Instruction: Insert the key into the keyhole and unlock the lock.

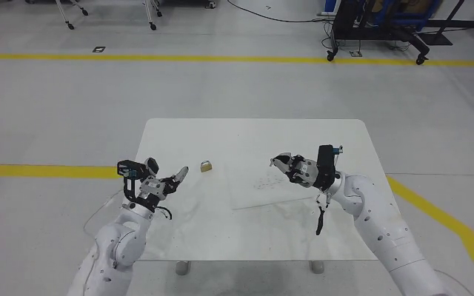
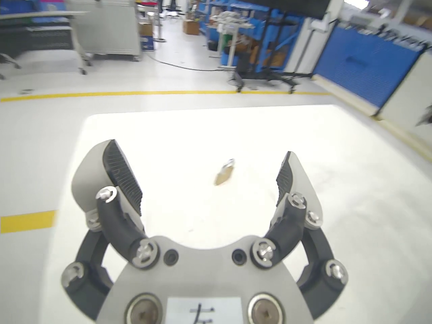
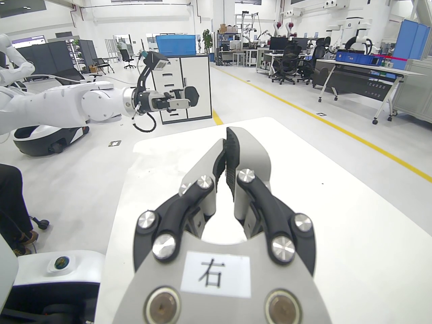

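From the top view, the small brass-coloured padlock (image 1: 206, 166) lies flat on the white rectangular tabletop (image 1: 252, 133), left of the middle. My left tool (image 1: 180, 177) is near it on one side with its fingers spread apart. My right tool (image 1: 278, 160) hangs well off on the other side, fingers together.

In the left wrist view the left tool (image 2: 199, 150) stands wide open and holds nothing. The padlock (image 2: 225, 174) lies on the tabletop (image 2: 337, 204) ahead of it, framed between the two ribbed pads (image 2: 121, 170), with its silvery shackle at the far end.

In the right wrist view the right tool (image 3: 228, 136) is pressed shut, pad against pad. I cannot tell whether something as thin as a key is pinched there. The left tool (image 3: 179, 98) shows farther off, above the tabletop (image 3: 337, 220).

I judge the padlock to be rigid, compact and dense for its size. Its smooth metal faces will probably skate on this slick surface if nudged. I would clamp the brass body across its broad flat sides, leaving the shackle and the bottom face, where I expect the keyhole, unobstructed.
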Robot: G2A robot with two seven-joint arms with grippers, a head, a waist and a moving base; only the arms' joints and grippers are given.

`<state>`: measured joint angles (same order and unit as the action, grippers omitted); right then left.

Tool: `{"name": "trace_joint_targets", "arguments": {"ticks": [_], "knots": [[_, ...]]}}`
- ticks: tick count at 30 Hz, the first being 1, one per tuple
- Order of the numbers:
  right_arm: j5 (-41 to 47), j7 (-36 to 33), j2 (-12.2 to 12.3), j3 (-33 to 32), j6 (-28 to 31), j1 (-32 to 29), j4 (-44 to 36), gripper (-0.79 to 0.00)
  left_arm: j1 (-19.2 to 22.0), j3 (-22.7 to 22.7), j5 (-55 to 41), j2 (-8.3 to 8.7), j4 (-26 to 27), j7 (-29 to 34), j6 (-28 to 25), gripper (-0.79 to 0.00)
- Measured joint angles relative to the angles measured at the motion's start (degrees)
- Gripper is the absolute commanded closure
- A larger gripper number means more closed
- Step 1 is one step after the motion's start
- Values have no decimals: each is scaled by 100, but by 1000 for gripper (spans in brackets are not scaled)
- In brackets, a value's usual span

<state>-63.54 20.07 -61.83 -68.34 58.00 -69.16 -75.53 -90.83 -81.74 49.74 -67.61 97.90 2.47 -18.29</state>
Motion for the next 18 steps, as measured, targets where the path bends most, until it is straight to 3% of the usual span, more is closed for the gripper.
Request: {"name": "trace_joint_targets", "arguments": {"ticks": [4, 6, 9, 15, 18], "knots": [[0, 0, 0, 0, 0, 0, 0, 0, 587, 462, -2012, -94, -348, 779, -643, -785], [0, 0, 0, 0, 0, 0, 0, 0, 860, 550, -2502, -131, -481, 861, -443, -785], [0, 0, 0, 0, 0, 0, 0, 0, 1054, 641, -2427, -154, -457, 745, 98, -785], [0, 0, 0, 0, 0, 0, 0, 0, 1033, 637, -2341, -153, -455, 753, 82, -785], [3, 0, -1, 2, -1, -3, -4, 0, 936, 678, -2754, -162, -514, 929, -107, -785]]}}
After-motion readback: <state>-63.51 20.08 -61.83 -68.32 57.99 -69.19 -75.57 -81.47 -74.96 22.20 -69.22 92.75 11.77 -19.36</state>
